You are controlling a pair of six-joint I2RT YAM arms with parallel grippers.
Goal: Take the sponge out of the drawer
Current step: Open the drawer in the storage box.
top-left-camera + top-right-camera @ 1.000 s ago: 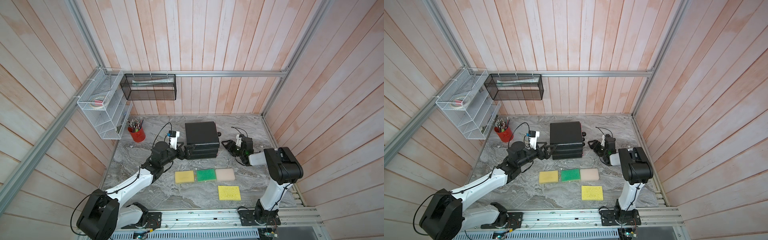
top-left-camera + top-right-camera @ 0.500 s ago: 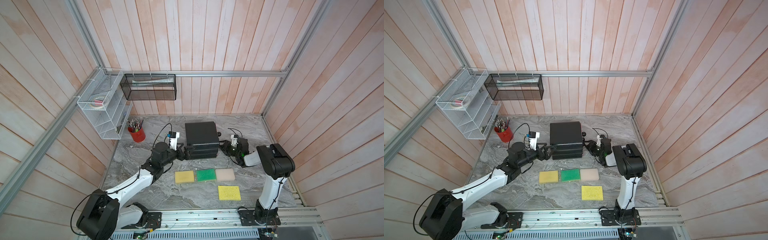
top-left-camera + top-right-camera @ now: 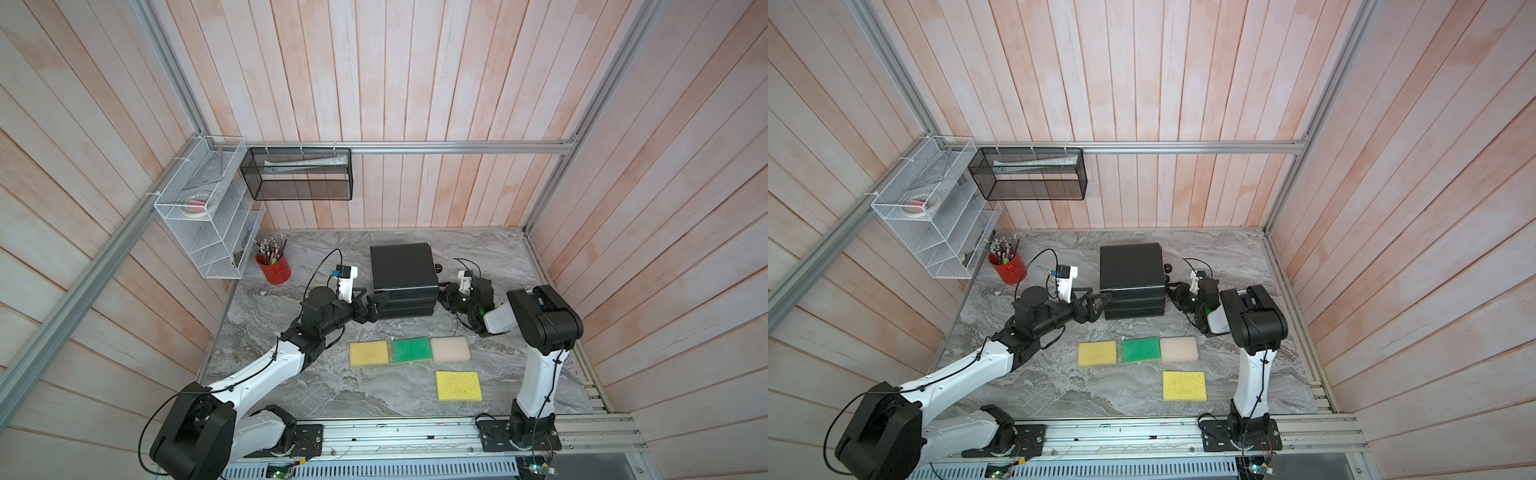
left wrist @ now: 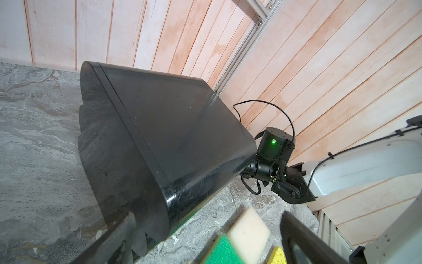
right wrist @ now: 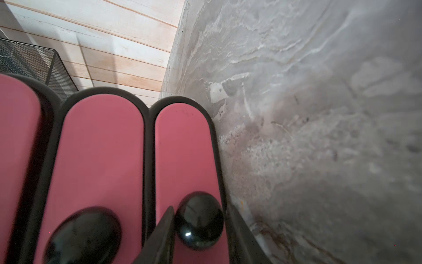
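Glossy black plastic drawer cabinet (image 3: 403,270) with pink oval drawer fronts (image 5: 100,160), grey white-veined marble desk (image 3: 374,399), and rectangular foam sponges (image 3: 412,350) in yellow, green and cream.

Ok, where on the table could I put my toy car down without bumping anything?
Best spot: the bare marble at the front, between the left arm and the lone yellow sponge. Also the back corner between the drawer box and the right wall. Crowded: the sponge row and the box's sides, by the left pincer and right pincer.
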